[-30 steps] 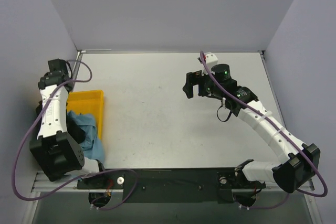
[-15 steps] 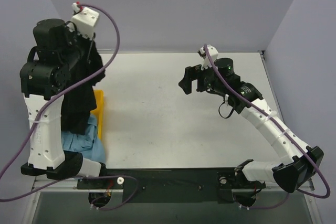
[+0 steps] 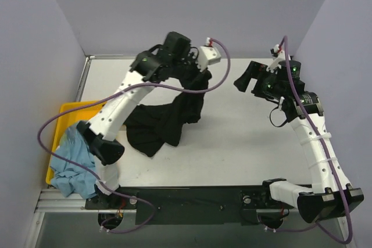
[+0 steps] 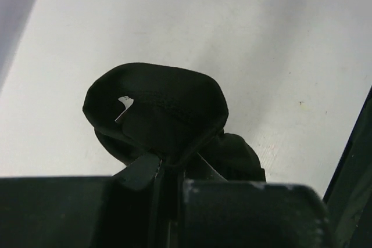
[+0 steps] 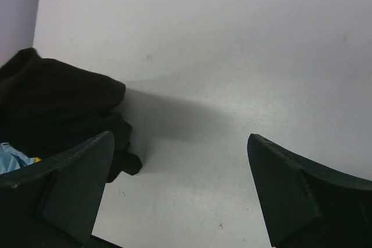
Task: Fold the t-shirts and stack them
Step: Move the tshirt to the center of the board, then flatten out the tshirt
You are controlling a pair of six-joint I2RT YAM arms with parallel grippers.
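My left gripper [image 3: 196, 75] is shut on the black t-shirt [image 3: 168, 120] and holds its top bunched above the table's far middle. The rest hangs down and trails onto the table at centre left. In the left wrist view the black cloth [image 4: 160, 108] bulges out of my closed gripper [image 4: 168, 169]. The light blue t-shirt [image 3: 72, 164] lies crumpled in the yellow tray [image 3: 64, 111] at the near left, spilling over its front. My right gripper [image 3: 247, 79] is open and empty above the far right of the table. In the right wrist view [image 5: 180, 193] the black t-shirt [image 5: 55, 105] lies to its left.
Purple-grey walls close the table on the left, back and right. The black base rail [image 3: 192, 201] runs along the near edge. Purple cables loop from both arms.
My left arm has swung from over the tray to the table's far middle, dragging the black t-shirt out onto the table. My right arm has drawn back to the far right.
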